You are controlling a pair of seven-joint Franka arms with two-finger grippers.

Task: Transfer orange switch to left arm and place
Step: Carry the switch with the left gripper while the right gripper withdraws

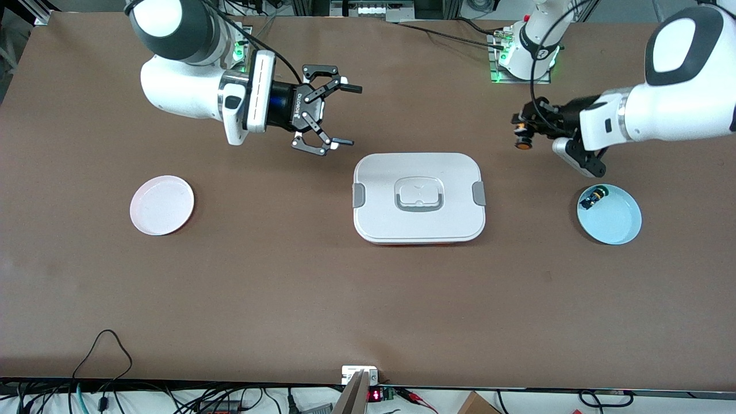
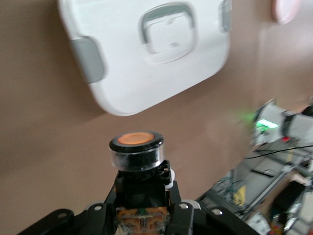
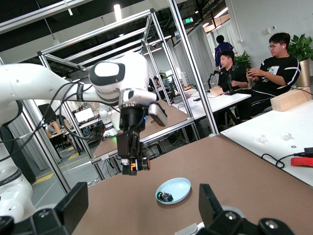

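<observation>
Handover done: left claw grips the orange switch, airborne over the counter beside the box. Right claw waits open, also beside the box; next the left claw needs to place the switch.

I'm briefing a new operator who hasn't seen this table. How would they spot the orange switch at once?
Start at the white box mid-table, then look toward the left arm's end. The left gripper holds the orange switch in the air. Unlike the dark switch lying in the blue plate, it has a round orange face.
</observation>
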